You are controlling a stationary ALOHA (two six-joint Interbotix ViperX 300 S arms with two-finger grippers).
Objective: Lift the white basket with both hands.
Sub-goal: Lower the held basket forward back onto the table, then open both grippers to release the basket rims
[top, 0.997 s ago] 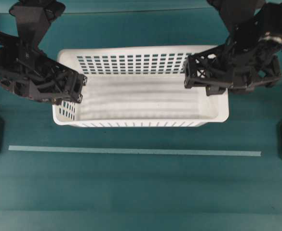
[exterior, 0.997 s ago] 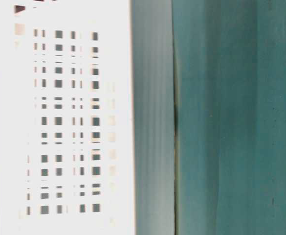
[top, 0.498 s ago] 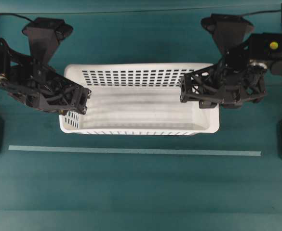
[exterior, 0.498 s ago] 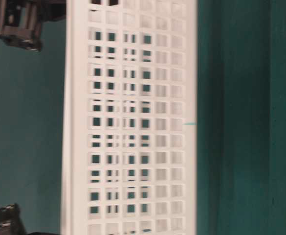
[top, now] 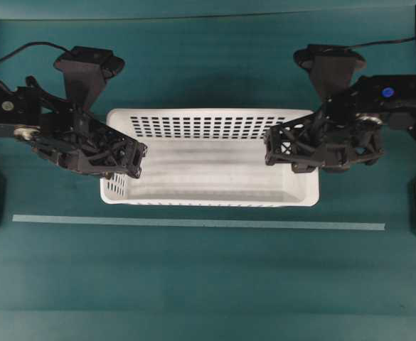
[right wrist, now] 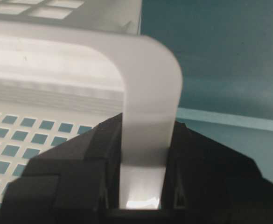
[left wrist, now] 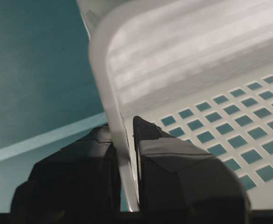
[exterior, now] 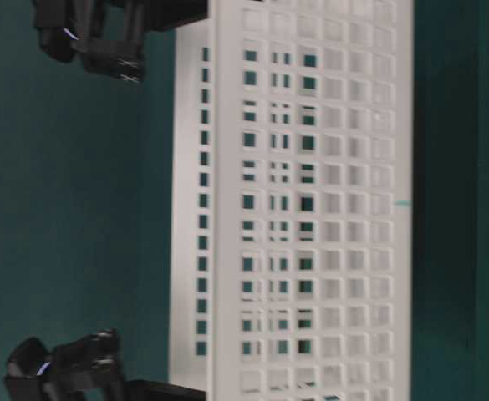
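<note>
White plastic, the white basket [top: 208, 160] sits between the two hands. The left hand [top: 133, 158] is pinched tight on its left rim. The right hand [top: 275, 145] is squeezed onto its right rim. Under them lies the green worktop [top: 193, 284] with a pale stripe [top: 193, 223].

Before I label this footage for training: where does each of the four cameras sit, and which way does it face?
Overhead: above the table, looking straight down on the white basket, left gripper and right gripper.
Table-level: low, image turned sideways, facing the basket's perforated wall; black arm parts show at two corners.
Left wrist: along the left gripper, clamped on the rim.
Right wrist: along the right gripper, clamped on the opposite rim.
Shared: every view shows the basket; overhead and both wrist views show the pale tape line.
</note>
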